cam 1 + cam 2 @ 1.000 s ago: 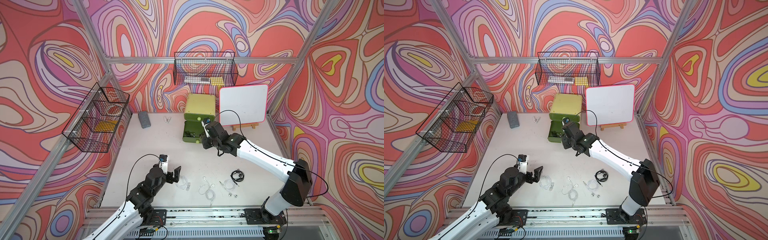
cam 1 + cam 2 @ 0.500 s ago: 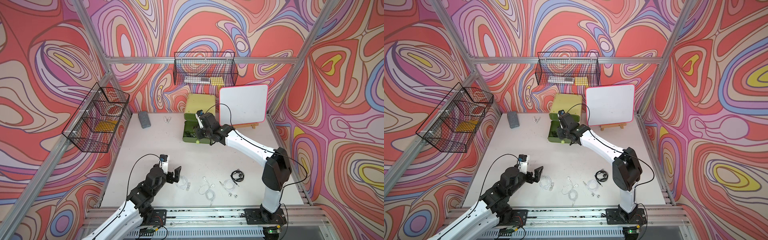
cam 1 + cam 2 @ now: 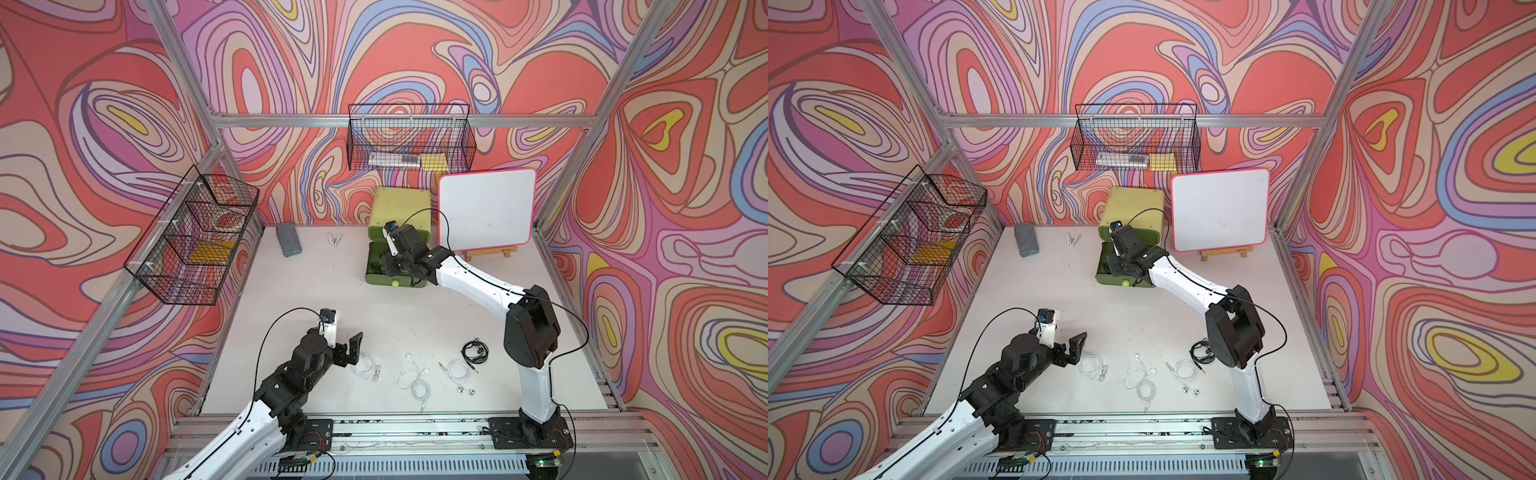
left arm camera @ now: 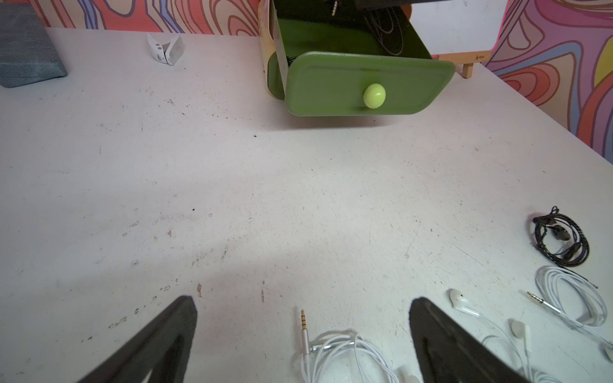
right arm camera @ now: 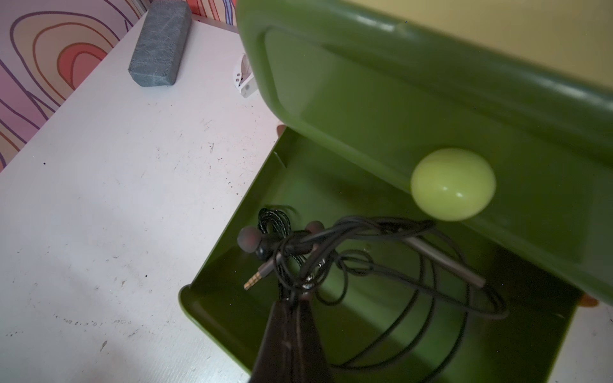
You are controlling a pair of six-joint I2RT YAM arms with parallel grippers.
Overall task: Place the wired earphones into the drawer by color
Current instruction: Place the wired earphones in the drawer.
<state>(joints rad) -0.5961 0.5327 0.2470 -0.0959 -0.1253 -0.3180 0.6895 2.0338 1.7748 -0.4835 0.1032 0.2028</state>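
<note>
Outside lie three white earphones [image 3: 417, 384], one black earphone [image 3: 475, 353]

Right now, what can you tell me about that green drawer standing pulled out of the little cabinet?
The pulled-out drawer is a dark-green tray, smooth and glossy like plastic or painted metal, with a rounded front panel and a round light-green knob at its centre. It stands drawn well out of the pale yellow-green cabinet, beneath a closed drawer, level, just above the white table. Black earphones hang into it, pinched in the shut right gripper; more black cable lies inside.
</note>
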